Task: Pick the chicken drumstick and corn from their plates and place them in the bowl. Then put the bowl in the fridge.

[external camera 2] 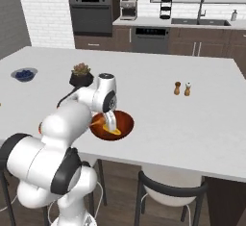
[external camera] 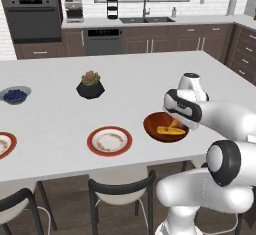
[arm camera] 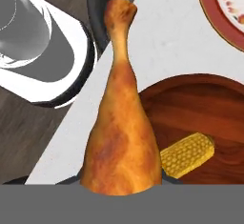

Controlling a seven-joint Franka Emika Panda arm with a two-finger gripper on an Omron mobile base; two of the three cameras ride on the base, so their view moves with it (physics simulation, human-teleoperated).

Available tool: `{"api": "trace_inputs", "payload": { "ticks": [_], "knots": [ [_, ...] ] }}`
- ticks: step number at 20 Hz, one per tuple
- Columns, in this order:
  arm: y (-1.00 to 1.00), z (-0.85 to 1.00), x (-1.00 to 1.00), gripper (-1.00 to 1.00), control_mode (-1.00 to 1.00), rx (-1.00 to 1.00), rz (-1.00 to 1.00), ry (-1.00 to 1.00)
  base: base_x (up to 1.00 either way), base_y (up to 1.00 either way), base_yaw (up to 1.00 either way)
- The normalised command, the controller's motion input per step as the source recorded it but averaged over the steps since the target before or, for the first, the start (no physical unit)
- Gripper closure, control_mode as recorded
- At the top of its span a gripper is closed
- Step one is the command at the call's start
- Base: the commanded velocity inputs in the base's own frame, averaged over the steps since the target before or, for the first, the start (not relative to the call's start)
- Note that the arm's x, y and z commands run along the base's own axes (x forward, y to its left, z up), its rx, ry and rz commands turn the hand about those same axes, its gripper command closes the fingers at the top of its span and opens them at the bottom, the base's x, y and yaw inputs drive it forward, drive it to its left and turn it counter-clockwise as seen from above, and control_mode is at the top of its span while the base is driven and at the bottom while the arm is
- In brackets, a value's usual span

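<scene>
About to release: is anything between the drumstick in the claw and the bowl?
Nothing. In the hand view the chicken drumstick hangs over the bowl, where the corn lies beside it.

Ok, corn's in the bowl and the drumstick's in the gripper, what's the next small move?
Probably lower a little and open: the gripper holds the chicken drumstick over the reddish-brown bowl, where the corn already lies, so releasing should drop it in.

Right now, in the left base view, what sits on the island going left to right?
Blueberry bowl → black plant pot → red-rimmed plate → reddish-brown bowl holding the corn.
</scene>
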Motion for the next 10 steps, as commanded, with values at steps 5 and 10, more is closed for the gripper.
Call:
{"api": "trace_inputs", "payload": {
  "ticks": [5, 10],
  "knots": [
    [0.00, -0.21, 0.85, 1.00, -1.00, 0.00, 0.00, 0.06, 0.00, 0.00, 0.00],
    [0.00, -0.19, 0.61, 1.00, -1.00, 0.00, 0.00, 0.02, 0.00, 0.00, 0.00]
  ]
}}
